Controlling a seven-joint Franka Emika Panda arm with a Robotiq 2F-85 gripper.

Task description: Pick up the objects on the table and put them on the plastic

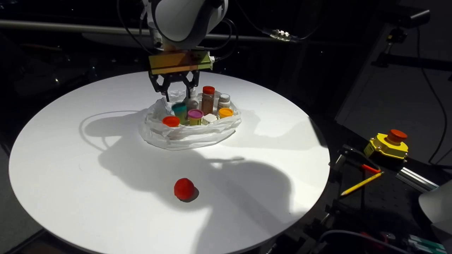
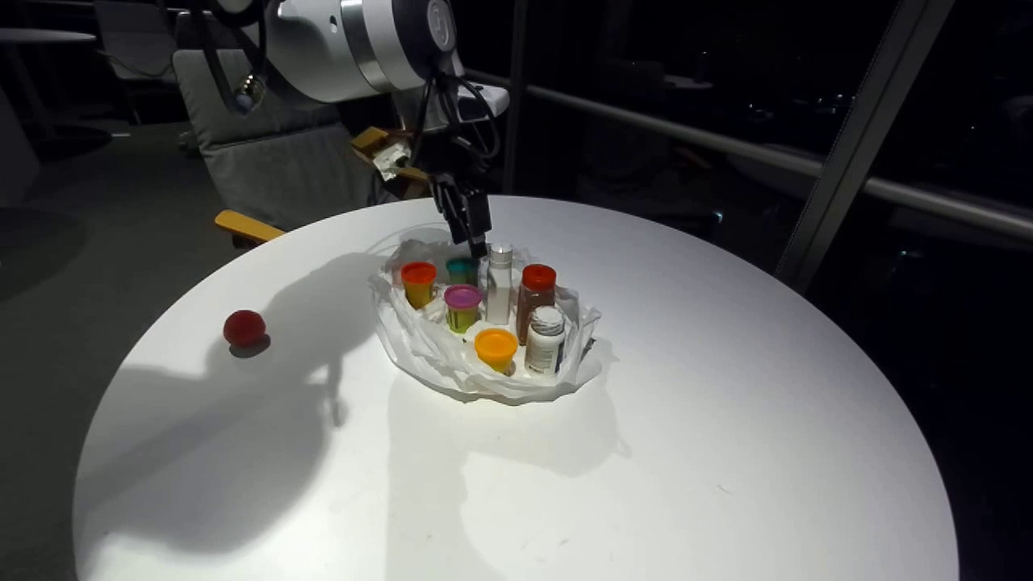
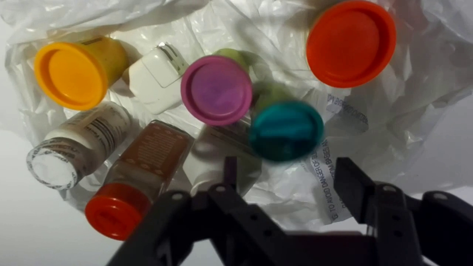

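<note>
"What has the gripper [image 1: 178,98] got hold of?"

"Nothing. Its fingers [image 3: 353,190] stand well apart over the plastic [image 1: 180,141], with the teal-lidded tub [image 3: 286,131] just beyond their tips and no thing pinched between."

"And the one left to fetch?"

"The red ball [image 1: 184,189], I'd judge. It sits on the table [image 1: 88,197], off the plastic and well apart from the gripper, out past the red-lidded tub [image 3: 351,46] and the purple-lidded tub [image 3: 217,90]. The wrist view doesn't take it in."

"So the move turns on that stretch."

"I think so: up, outward across those tubs, then down over the ball (it looks round, so there's no long axis to match, and almost any turn of the wrist should do)."

"Anything in the way at the start?"

"The pale shaker [image 2: 499,290], right beside the fingertips. Whether they touch, I can't tell. I'd rise straight before travelling outward, or it could tip. And centre well on the ball before lowering; a nudge might set it rolling."
</note>
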